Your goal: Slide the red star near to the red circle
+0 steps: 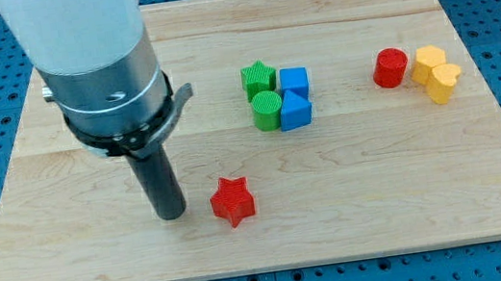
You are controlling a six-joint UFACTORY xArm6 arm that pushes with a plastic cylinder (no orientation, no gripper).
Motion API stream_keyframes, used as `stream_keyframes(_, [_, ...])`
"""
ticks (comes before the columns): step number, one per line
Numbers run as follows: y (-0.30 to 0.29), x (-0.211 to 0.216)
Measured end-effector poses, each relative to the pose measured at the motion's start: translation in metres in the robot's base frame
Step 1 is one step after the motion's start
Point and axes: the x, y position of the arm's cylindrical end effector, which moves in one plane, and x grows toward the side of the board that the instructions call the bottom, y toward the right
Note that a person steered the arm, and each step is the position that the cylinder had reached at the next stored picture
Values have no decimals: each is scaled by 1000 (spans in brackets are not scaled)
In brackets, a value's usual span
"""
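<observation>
The red star lies on the wooden board near the view's bottom, left of centre. The red circle stands at the upper right, far from the star. My tip rests on the board just left of the red star, a small gap between them. The rod hangs from a wide grey and white arm at the upper left.
A green star, a green circle and two blue blocks cluster at centre, between the star and the circle. Two yellow blocks sit right of the red circle.
</observation>
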Motion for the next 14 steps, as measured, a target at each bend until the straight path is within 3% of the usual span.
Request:
stream_keyframes(2, [99,-8])
stream_keyframes(3, [115,-8])
stream_keyframes(5, [82,10])
stream_keyframes(7, [118,25])
stream_keyframes(10, [217,-21])
stream_keyframes(12, [232,-2])
stream_keyframes(14, [276,-60])
